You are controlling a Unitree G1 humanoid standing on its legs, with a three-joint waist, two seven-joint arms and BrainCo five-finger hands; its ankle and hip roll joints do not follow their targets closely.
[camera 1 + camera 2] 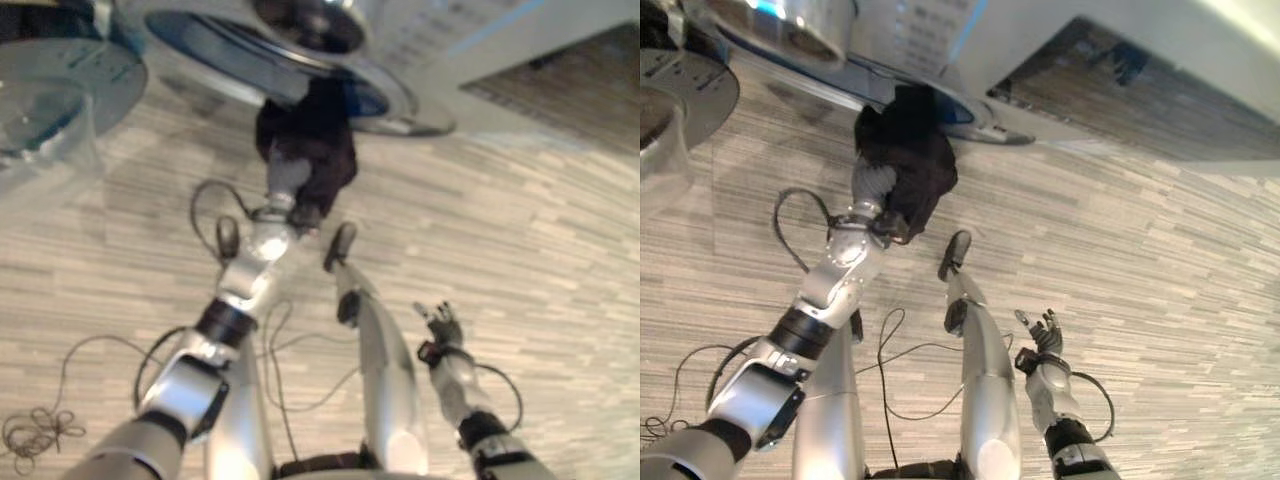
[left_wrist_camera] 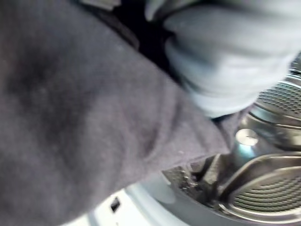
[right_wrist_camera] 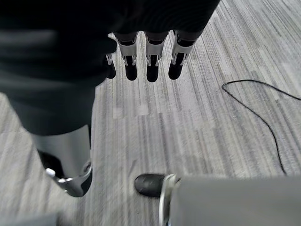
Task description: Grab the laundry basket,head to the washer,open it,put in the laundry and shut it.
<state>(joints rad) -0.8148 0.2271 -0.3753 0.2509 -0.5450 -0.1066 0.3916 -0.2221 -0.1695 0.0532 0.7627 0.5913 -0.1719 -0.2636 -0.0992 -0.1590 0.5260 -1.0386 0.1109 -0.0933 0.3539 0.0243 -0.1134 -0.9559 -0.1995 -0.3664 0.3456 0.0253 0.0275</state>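
Note:
A dark garment (image 1: 312, 135) hangs at the lower rim of the washer's round opening (image 1: 380, 105), and my left hand (image 1: 287, 182) is shut on it from below. In the left wrist view the dark garment (image 2: 80, 122) lies right in front of the camera, with the washer's perforated steel drum (image 2: 268, 197) just past it. My right hand (image 1: 1043, 333) hangs low at my right side, well away from the washer. Its fingers (image 3: 148, 66) are straight over the floor and hold nothing.
The washer's round glass door (image 1: 55, 85) stands swung open to the left of the opening. The white washer front (image 1: 1040, 40) runs along the top of the view. Striped grey carpet (image 1: 520, 230) covers the floor around me.

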